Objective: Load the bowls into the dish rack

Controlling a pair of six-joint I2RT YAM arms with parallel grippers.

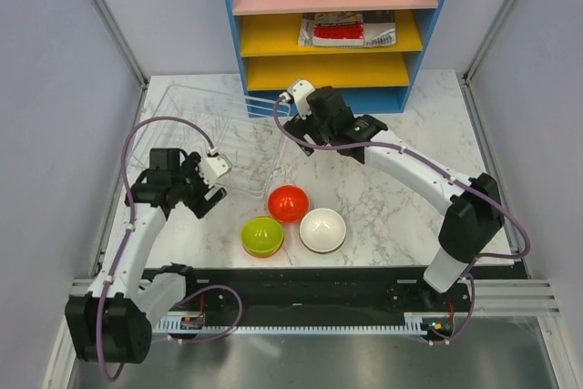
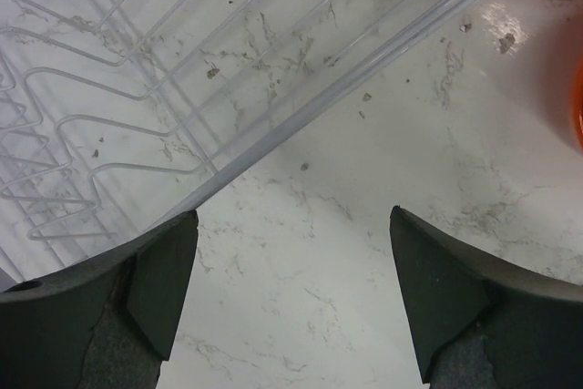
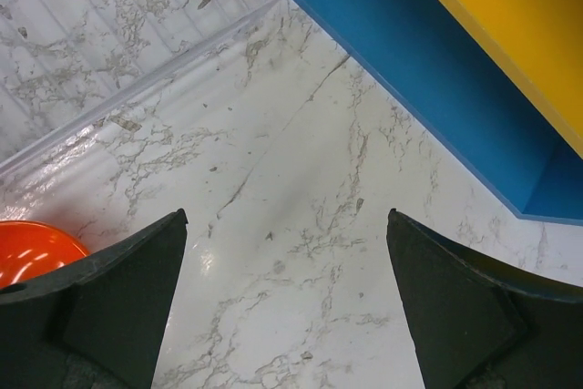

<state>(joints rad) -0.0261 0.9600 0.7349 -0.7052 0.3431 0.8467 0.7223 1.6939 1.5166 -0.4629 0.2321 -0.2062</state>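
Gaping empty, left claw (image 2: pixel 291 216) and right claw (image 3: pixel 287 218) flank dish rack (image 1: pixel 196 116); shelf unit (image 1: pixel 383 99) behind.

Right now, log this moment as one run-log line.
left gripper open by white wire dish rack | right gripper open | red glossy bowl, lime green bowl, white bowl on marble table, none racked

White-shelled twins: the left arm (image 1: pixel 137 248) and the right arm (image 1: pixel 414 163) carry bulky black joint housings (image 1: pixel 469 218) above black bases (image 1: pixel 109 327). A thin purple cable (image 1: pixel 137 129) runs along each, and a small white camera block (image 1: pixel 216 168) sits at each wrist. Up close, the left gripper (image 2: pixel 293 225) and right gripper (image 3: pixel 287 225) end in matte charcoal wedge-shaped fingers (image 2: pixel 155 284) with angled faces.
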